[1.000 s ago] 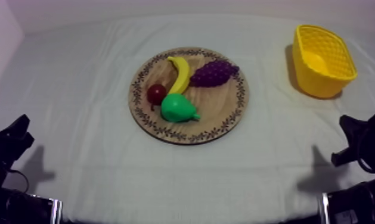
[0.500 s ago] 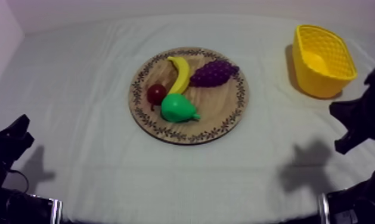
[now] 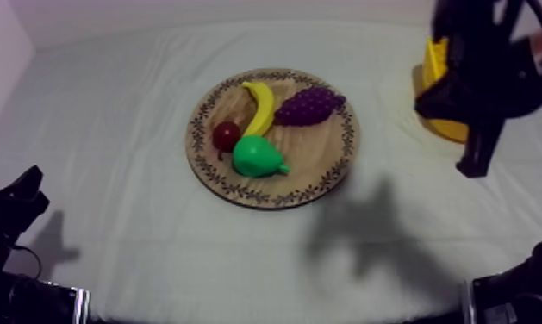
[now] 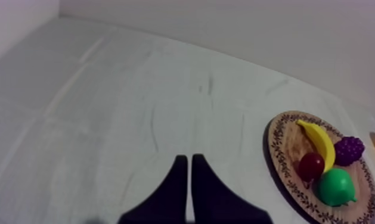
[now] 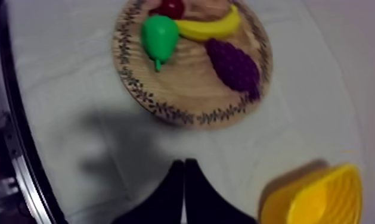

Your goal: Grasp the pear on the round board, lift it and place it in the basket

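Observation:
The green pear (image 3: 258,157) lies on the near part of the round wooden board (image 3: 317,151), apart from both grippers. My right arm is raised at the upper right, in front of the yellow basket (image 3: 432,65), and its gripper (image 3: 475,164) hangs above the cloth to the right of the board. In the right wrist view that gripper (image 5: 183,162) is shut on nothing, with the pear (image 5: 158,34) and board (image 5: 189,80) ahead and the basket (image 5: 321,196) beside it. My left gripper (image 3: 15,202) rests low at the left, its fingers together (image 4: 186,158).
A banana (image 3: 259,105), a bunch of purple grapes (image 3: 308,105) and a small red fruit (image 3: 226,135) share the board with the pear; the red fruit touches the pear's left side. The right arm's shadow falls on the cloth in front of the board.
My right arm has risen from its low spot at the right edge to the upper right and now covers much of the basket. Fruit, board and left arm have not moved.

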